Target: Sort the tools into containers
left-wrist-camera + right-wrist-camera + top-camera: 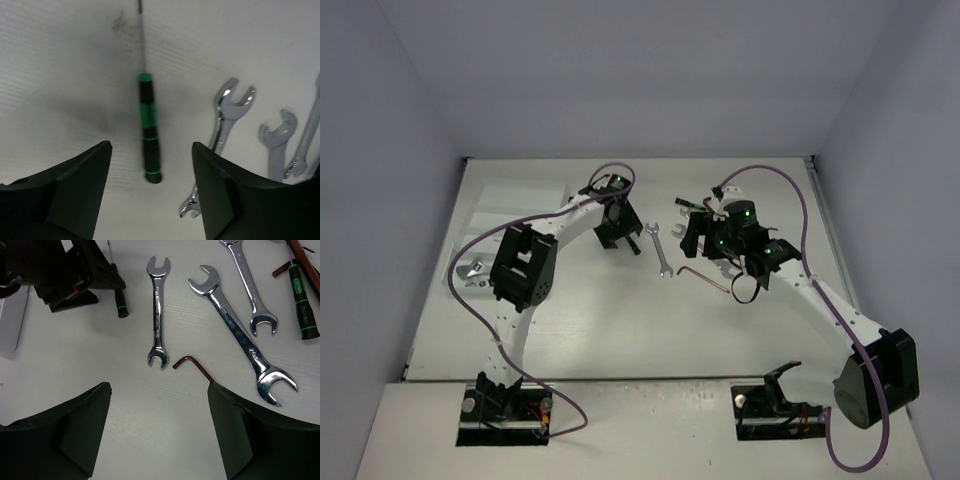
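Lying flat on the bench (pixel 60 60), green-black screwdriver (pixel 149 130) sits untouched between wide-spread fingers of left end effector (pixel 151 155), presumably centred for a pick. To its right: three silver wrenches (pixel 157 310), one clear red-brown hex key (pixel 192 365), a second screwdriver (pixel 301 300), all unsorted. Right end effector (pixel 159 386) hovers there, wide, empty. White tray (pixel 520 205) well left.

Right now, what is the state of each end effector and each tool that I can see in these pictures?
Left end effector, open, empty, one finger on either side of the screwdriver.
Right end effector, open, empty.
Green-black screwdriver, lying flat on the table, not gripped.
Silver wrenches, lying flat on the table, not gripped.
Hex key, lying flat, one end hidden behind a finger.
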`<control>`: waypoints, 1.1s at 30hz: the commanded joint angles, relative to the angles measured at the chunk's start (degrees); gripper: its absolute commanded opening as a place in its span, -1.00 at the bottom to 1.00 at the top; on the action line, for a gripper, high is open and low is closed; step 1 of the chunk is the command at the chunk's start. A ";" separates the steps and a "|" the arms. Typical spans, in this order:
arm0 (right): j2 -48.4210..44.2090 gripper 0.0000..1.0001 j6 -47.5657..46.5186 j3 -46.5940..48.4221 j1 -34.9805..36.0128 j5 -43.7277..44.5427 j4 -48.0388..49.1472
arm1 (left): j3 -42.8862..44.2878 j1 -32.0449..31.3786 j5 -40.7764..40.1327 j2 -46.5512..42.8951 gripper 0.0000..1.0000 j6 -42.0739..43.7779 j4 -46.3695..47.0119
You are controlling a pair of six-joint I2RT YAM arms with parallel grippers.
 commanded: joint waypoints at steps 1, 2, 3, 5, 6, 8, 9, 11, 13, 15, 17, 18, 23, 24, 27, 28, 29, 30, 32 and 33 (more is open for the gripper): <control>-1.63 0.50 -0.38 0.72 -0.46 0.06 1.72 | 5.51 -0.66 -0.70 0.54 0.17 0.79 -3.34; -1.88 0.50 -0.28 0.52 -0.51 -0.04 1.72 | 6.61 -0.81 -1.09 1.48 0.15 0.84 -3.84; -2.14 0.50 -0.16 0.36 -0.54 -0.08 1.70 | 7.25 -0.91 -1.35 2.20 0.13 0.83 -4.25; -2.62 0.50 0.08 0.15 -0.50 0.02 1.60 | 7.09 -1.02 -1.28 2.96 0.09 0.56 -4.66; -2.73 0.50 0.13 0.05 -0.45 0.08 1.55 | 6.83 -1.07 -1.05 3.29 0.06 0.34 -4.66; -2.92 0.50 0.18 0.00 -0.45 0.31 1.55 | 5.59 -1.07 -0.85 3.23 0.02 0.21 -4.85; -3.09 0.51 0.22 -0.04 -0.45 0.43 1.55 | 4.41 -1.07 -0.94 3.02 -0.02 0.21 -5.01; -3.27 0.51 0.24 -0.08 -0.47 0.55 1.55 | 2.45 -1.05 -1.50 1.70 -0.04 0.75 -5.01; -3.32 0.51 0.33 -0.26 -0.54 0.71 1.55 | 0.91 -0.98 -2.31 -0.28 -0.04 1.81 -4.99; -3.18 0.51 0.40 -0.47 -0.62 0.78 1.55 | 0.92 -1.06 -3.79 -2.43 -0.04 4.18 -4.93; -2.76 0.51 0.38 -0.62 -0.54 0.57 1.55 | 3.73 -1.33 -5.01 -5.17 0.01 9.69 -5.27; -2.47 0.51 0.31 -0.49 -0.54 0.43 1.55 | 4.95 -1.33 -6.14 -5.76 0.06 11.21 -6.39; -1.97 0.51 0.08 0.04 -0.54 -0.04 1.55 | 10.95 -1.07 -14.14 -10.27 0.15 30.44 -11.04; -1.83 0.51 -0.04 0.07 -0.54 -0.14 1.55 | 10.76 -0.65 -14.66 -10.86 0.15 33.17 -11.04; -1.42 0.51 -0.04 0.22 -0.54 -0.53 1.55 | 9.40 2.14 -11.50 -10.44 0.15 42.14 -11.08; -1.34 0.51 -0.04 0.22 -0.54 -0.84 1.62 | 8.55 2.78 -9.94 -10.05 0.15 45.49 -11.23; -1.25 0.51 -0.04 0.22 -0.54 -1.04 1.63 | 8.04 3.40 -9.17 -9.77 0.15 47.59 -11.25; -1.24 0.51 0.03 0.29 -0.54 -1.20 1.57 | 7.63 4.32 -8.59 -9.45 0.15 49.05 -11.32; -1.43 0.51 0.22 0.31 -0.54 -1.61 1.63 | 7.37 5.62 -6.86 -7.79 0.15 53.71 -11.63; -1.52 0.51 0.22 0.31 -0.54 -1.70 1.58 | 7.46 6.14 -6.34 -7.31 0.15 54.42 -11.76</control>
